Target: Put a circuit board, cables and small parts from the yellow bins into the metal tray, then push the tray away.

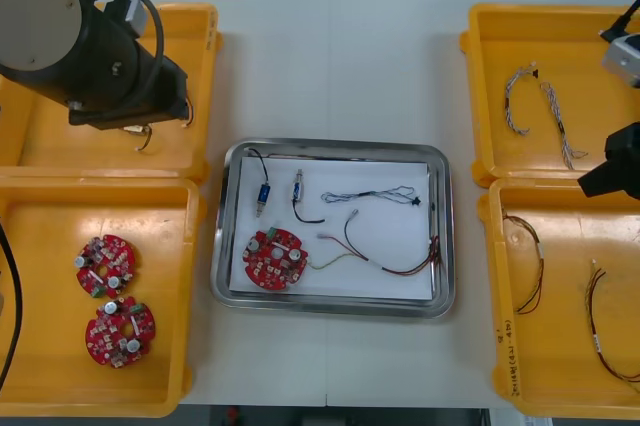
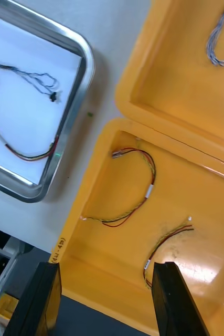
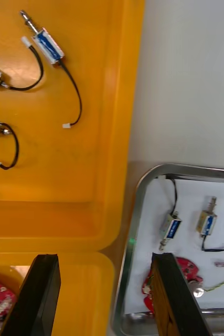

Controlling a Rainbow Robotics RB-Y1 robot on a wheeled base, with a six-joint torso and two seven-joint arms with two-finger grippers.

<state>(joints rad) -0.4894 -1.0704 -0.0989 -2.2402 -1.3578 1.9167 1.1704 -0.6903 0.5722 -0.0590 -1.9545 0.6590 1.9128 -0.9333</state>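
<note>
The metal tray (image 1: 441,231), white inside, sits mid-table. In it lie a red circuit board (image 1: 274,258), two small metal parts (image 1: 262,196) with black leads, a twisted blue and white cable (image 1: 370,194) and a red and yellow cable (image 1: 392,254). My left gripper (image 3: 106,299) is open and holds nothing; it hangs over the wall between the two left bins, beside the tray's rim (image 3: 135,220). My right gripper (image 2: 109,302) is open too, above the near right bin's front wall, with red and yellow cables (image 2: 138,189) beyond its fingers.
The left far bin (image 1: 200,76) holds small metal parts (image 3: 46,44). Two more circuit boards (image 1: 105,266) lie in the left near bin (image 1: 40,226). The right far bin (image 1: 490,56) has two blue and white cables (image 1: 545,106); the right near bin (image 1: 560,391) has cables.
</note>
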